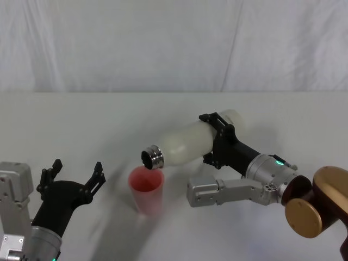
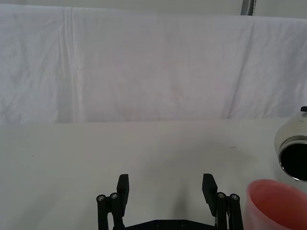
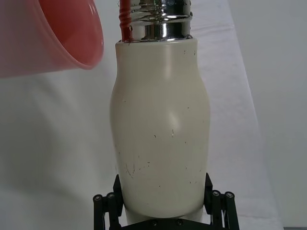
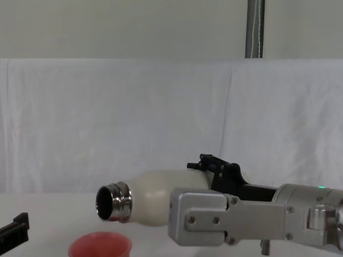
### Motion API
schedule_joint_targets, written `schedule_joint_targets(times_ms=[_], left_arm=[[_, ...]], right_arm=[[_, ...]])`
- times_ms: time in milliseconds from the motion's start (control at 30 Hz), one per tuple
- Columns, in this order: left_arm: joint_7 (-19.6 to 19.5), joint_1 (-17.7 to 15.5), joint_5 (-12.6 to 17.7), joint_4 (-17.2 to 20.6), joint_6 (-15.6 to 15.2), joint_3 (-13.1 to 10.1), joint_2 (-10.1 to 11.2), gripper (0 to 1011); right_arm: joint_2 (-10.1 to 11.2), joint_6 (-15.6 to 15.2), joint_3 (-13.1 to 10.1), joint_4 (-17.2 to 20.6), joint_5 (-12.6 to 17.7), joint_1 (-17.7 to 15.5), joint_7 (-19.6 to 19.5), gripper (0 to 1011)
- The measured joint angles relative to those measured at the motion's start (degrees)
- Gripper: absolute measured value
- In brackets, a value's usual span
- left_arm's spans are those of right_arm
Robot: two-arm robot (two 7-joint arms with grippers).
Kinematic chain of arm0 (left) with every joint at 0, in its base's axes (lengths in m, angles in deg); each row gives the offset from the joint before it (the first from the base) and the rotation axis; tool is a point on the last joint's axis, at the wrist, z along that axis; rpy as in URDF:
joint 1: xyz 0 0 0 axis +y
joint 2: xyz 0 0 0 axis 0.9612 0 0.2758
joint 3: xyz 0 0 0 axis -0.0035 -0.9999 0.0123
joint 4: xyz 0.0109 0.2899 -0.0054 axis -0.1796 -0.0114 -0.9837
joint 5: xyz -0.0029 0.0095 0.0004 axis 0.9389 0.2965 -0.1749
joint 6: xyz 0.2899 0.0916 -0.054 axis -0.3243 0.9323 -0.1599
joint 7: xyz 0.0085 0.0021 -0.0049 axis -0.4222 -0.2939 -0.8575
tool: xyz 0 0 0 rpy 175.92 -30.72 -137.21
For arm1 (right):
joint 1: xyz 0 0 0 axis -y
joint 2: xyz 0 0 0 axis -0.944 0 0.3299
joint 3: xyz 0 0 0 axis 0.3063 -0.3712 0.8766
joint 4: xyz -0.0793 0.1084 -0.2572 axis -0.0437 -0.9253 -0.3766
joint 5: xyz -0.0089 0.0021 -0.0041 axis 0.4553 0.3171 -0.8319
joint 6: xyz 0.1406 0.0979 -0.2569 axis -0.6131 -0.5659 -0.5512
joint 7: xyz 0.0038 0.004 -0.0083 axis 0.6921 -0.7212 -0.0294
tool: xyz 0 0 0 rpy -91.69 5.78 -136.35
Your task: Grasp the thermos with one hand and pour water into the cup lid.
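Now the right gripper (image 1: 220, 138) clamps the thermos (image 1: 190, 142) around its lower body, tipped nearly flat, its steel mouth just above the cup lid (image 1: 145, 189) standing on the table (image 1: 81, 119). Left of the lid, the left gripper (image 1: 73, 175) hovers with fingers spread, holding nothing.

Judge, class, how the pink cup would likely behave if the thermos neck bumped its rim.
The cup looks thin-walled, tall and narrow, and it stands free on the table, so it would probably tip or slide easily. The thermos, tilted in the right gripper, has a hard steel neck just above the rim. The open left gripper isn't steadying the cup.
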State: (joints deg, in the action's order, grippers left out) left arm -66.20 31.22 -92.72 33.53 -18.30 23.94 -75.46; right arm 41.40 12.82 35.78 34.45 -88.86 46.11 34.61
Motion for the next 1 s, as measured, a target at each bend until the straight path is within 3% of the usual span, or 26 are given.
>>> schedule_joint_targets(times_ms=[1000], left_arm=[[0.00,0.00,0.00,0.00,0.00,0.00,0.00,1001]], right_arm=[[0.59,-0.30,1.09,-0.50,-2.37,0.81,-1.23,950]])
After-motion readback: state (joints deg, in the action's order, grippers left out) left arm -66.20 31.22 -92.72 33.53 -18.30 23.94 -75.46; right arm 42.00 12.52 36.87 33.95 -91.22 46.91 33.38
